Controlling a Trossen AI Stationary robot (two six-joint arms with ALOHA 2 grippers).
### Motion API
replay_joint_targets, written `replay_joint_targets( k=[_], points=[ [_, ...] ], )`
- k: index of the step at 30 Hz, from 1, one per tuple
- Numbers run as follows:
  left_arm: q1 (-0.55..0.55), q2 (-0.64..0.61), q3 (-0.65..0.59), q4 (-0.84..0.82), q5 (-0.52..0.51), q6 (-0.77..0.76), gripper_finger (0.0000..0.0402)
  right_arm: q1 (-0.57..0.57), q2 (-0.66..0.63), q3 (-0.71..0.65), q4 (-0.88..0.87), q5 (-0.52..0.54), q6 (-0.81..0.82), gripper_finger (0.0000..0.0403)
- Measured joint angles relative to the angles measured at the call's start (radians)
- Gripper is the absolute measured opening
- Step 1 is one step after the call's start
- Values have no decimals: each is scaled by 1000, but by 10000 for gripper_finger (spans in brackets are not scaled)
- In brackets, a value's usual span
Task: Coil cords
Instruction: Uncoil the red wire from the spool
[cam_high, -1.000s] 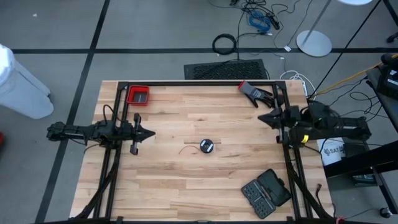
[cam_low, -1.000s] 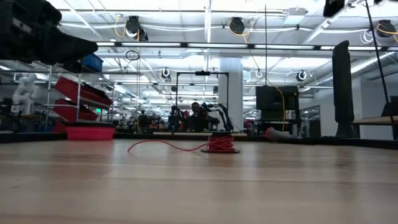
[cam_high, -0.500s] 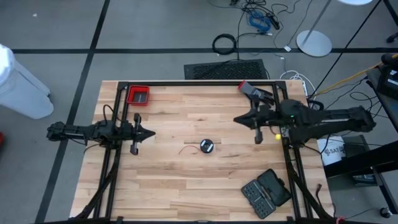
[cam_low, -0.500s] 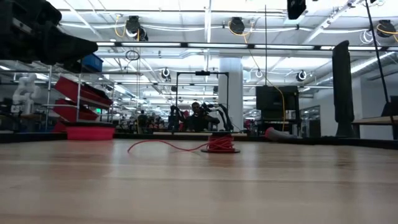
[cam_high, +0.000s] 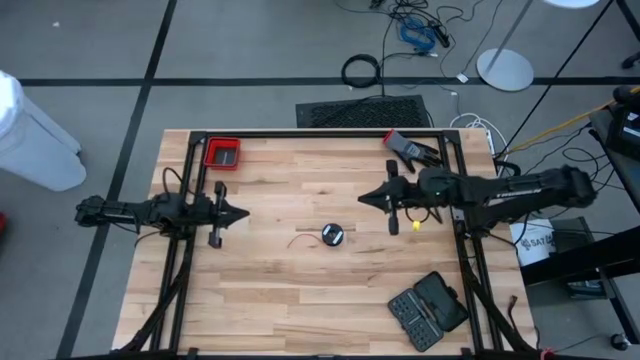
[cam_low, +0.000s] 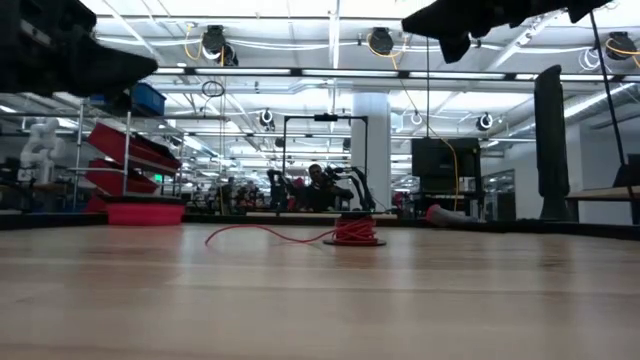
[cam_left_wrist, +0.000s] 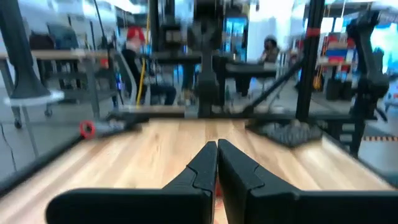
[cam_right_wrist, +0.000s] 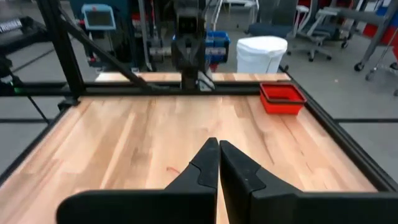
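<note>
- Near edge of the wooden table (cam_high: 300, 300): a dark, open tool case (cam_high: 428, 309) lies at your right-hand near corner, well apart from the work.
- Centre of the table: the small round black disc with a pale centre (cam_high: 332, 235) lies flat. In the low view, the thin red string-like cord (cam_low: 270, 232) is bunched in red turns on the disc, with one loose tail trailing away across the wood. In the high view that tail shows only as a short, faint line beside the disc.
- Left edge: the left gripper (cam_high: 242, 214) hangs over the table, fingers together and holding nothing, well apart from the disc.
- Right of centre: the right gripper (cam_high: 365, 199) is reached out above the table, near the disc but not touching it, fingers together and empty.
- Far edge: a red rectangular tray (cam_high: 222, 153) sits at the far left corner; a red-and-black object (cam_high: 408, 147) lies toward the far right corner.
- Progress, as you may judge it: most of the cord appears wound; the loose tail is left to gather in.
</note>
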Motion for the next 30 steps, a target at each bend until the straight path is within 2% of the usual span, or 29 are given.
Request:
replay_joint_targets(
  k=[4, 7, 9, 14, 22, 26, 30],
  points=[
    [0, 0, 0, 131, -4, 35, 20, -1, 45, 0, 1, 2, -34, 0],
    [0, 0, 2, 255, -88, 113, 20, -2, 89, 0, 3, 2, -60, 0],
    [0, 2, 14, 268, -130, 141, 20, -4, 126, 0, 21, 3, -71, 0],
    [0, 41, 58, 265, -151, 157, 20, -21, 242, 0, 136, 3, -80, 0],
    [-17, 232, 92, 260, -150, 134, 20, -11, 421, 0, 174, -2, -208, 25],
    [-17, 355, 140, 263, -150, 139, 20, 10, 458, 0, 175, -2, -301, 50],
    [-17, 466, 205, 266, -110, 138, 20, 59, 457, 0, 182, 0, -263, 87]
  ],
)
